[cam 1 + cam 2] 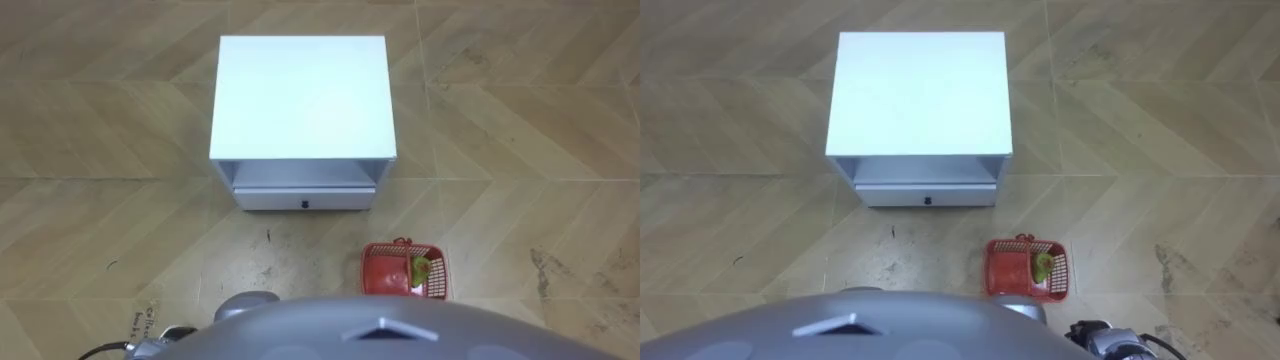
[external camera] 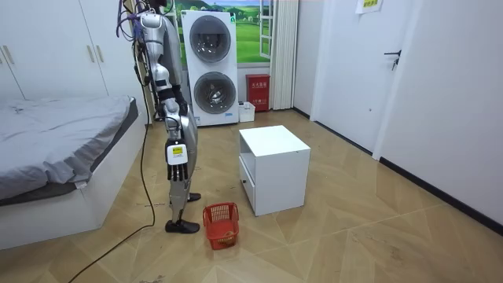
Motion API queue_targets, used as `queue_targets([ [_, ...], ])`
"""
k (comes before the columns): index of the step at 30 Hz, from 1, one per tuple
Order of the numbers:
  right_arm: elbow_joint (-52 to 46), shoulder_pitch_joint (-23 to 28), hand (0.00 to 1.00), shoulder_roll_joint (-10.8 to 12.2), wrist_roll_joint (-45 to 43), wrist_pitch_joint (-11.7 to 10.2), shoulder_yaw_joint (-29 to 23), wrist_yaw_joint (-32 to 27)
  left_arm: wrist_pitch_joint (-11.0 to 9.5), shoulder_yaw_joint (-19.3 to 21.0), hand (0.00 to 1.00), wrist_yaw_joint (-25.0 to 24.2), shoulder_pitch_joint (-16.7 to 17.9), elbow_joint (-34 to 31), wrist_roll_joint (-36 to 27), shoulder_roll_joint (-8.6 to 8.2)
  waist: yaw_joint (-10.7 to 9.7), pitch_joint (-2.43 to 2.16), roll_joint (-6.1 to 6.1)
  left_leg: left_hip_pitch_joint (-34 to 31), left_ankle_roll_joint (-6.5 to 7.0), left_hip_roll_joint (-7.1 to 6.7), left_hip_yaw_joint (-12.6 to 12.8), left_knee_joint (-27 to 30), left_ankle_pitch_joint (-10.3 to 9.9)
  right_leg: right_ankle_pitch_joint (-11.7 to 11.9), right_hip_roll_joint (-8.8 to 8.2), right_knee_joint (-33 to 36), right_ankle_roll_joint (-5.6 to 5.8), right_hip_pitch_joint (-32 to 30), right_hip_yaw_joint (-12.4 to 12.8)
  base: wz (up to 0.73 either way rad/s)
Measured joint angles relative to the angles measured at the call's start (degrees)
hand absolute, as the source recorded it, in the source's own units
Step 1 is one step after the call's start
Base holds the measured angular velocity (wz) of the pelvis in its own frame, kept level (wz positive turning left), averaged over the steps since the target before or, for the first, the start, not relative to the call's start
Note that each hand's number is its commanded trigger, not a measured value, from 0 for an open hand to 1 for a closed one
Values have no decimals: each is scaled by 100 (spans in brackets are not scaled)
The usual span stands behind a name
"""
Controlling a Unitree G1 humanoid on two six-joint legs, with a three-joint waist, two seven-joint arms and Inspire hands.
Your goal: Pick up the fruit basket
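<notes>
Basket (image 1: 382,270) of red mesh, green fruit (image 1: 421,268) inside

The body is silver-grey with black joints.

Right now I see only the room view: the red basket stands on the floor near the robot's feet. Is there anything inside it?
Observer: Yes. The left eye view shows one green fruit in the basket, in its right half.
Operator: On which side of the robot does it stand?
Observer: To the right of its middle, apart from the white cabinet, about in line with the cabinet's right front corner.
Operator: And the cabinet's front?
Observer: Its drawer looks shut; a small dark knob sits mid-front.
</notes>
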Motion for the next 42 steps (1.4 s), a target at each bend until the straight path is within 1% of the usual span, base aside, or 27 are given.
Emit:
queue_targets([
  [9,27,3,0,0,-9,20,14,46,-57,5,0,249,0,-7,1,1,9,-4,-6,-2,0,-2,-4,1,0,0,0,0,0,-2,29,0],
  [10,26,3,0,0,-9,20,13,46,-56,18,0,257,0,-10,1,-1,9,-4,-7,-4,0,-2,-3,1,0,0,1,-3,0,-4,29,0],
  [12,27,18,0,0,2,23,11,51,-53,200,0,350,44,-76,1,-29,9,-7,-18,-13,0,-3,-4,-1,-1,-2,0,-13,2,-11,22,0],
  [16,17,44,0,2,14,25,9,47,-57,216,0,487,81,-125,-4,-25,5,-20,-44,-3,0,-14,-11,-15,-1,-20,-10,-13,11,1,12,0],
  [21,-59,108,0,4,101,24,-8,22,-58,221,0,569,96,-123,-114,-29,5,-21,-54,83,2,-23,6,-73,-2,-39,-25,-4,28,55,17,-1],
  [23,-95,127,0,5,105,18,-58,20,-105,223,0,561,136,-125,-114,-33,4,-20,-44,75,14,-23,30,-69,-10,-43,-32,16,28,32,24,-5],
  [26,-130,120,0,0,104,18,-116,29,-152,218,0,537,83,-135,-113,-24,-7,-17,-22,-36,37,-26,46,87,-94,-98,-61,173,41,-79,21,0],
  [27,-164,139,0,3,109,17,-170,27,-164,218,0,522,66,-135,-122,-18,-29,-8,-11,-82,52,-26,44,199,-144,-130,-79,280,54,-113,10,8],
  [29,-169,137,0,1,128,16,-170,-28,-199,210,0,496,64,-116,-174,-19,-88,-7,13,-122,89,-34,46,314,-196,-162,-124,475,92,-183,12,4],
  [30,-170,123,0,1,172,12,-165,-80,-245,201,0,486,56,-97,-228,-18,-111,-1,44,-186,111,-37,53,380,-220,-164,-151,649,95,-304,21,-6],
  [32,-183,97,0,-3,246,0,-178,-128,-271,213,0,484,28,-60,-232,-17,-126,5,54,-301,157,-80,79,476,-241,-164,-230,864,96,-494,20,-6],
  [33,-210,100,0,-13,241,-28,-277,-173,-306,219,0,484,-50,13,-226,-17,-144,4,70,-443,216,-116,90,633,-276,-163,-282,995,96,-631,23,-4],
  [34,-215,82,0,-19,232,-68,-437,-217,-346,286,0,474,-83,14,-217,-14,-143,-1,77,-617,270,-161,137,767,-296,-161,-355,1113,98,-813,42,-7],
  [35,-226,73,0,-23,247,-102,-489,-232,-382,359,0,466,-93,20,-231,-7,-143,-2,80,-713,301,-182,190,843,-297,-148,-388,1138,118,-896,53,-14],
  [36,-248,37,0,-41,255,-117,-512,-250,-447,470,0,459,-95,49,-272,21,-138,-34,130,-893,379,-201,303,930,-303,-108,-435,1129,175,-1033,72,-13],
  [37,-261,-39,0,-44,257,-109,-529,-271,-472,507,0,460,-98,61,-318,39,-145,-51,125,-979,418,-188,337,951,-301,-91,-458,1144,205,-1110,106,-8],
  [38,-299,-79,0,-35,318,-106,-635,-325,-526,585,0,459,-107,96,-354,82,-161,-18,148,-1128,515,-184,467,1026,-287,-140,-543,1462,170,-1304,179,25],
  [39,-339,-23,0,-29,411,-99,-722,-421,-556,610,0,455,-110,105,-347,125,-217,8,164,-1251,594,-186,619,1173,-327,-299,-670,2503,107,-1502,180,59],
  [40,-344,-1,0,-33,501,-97,-736,-515,-591,588,0,458,-108,96,-363,189,-212,-1,69,-1357,653,-233,816,1272,-362,-318,-825,3533,73,-1572,254,66],
  [41,-366,-26,0,-36,582,-104,-738,-573,-599,580,0,462,-108,92,-387,226,-166,1,20,-1438,679,-262,893,1341,-375,-320,-861,3969,53,-1587,359,35],
  [42,-437,-143,0,-59,841,-147,-772,-697,-616,628,0,464,-117,30,-399,275,-81,-22,-58,-1689,737,-307,967,1541,-407,-231,-848,4645,-38,-1583,480,-3],
])
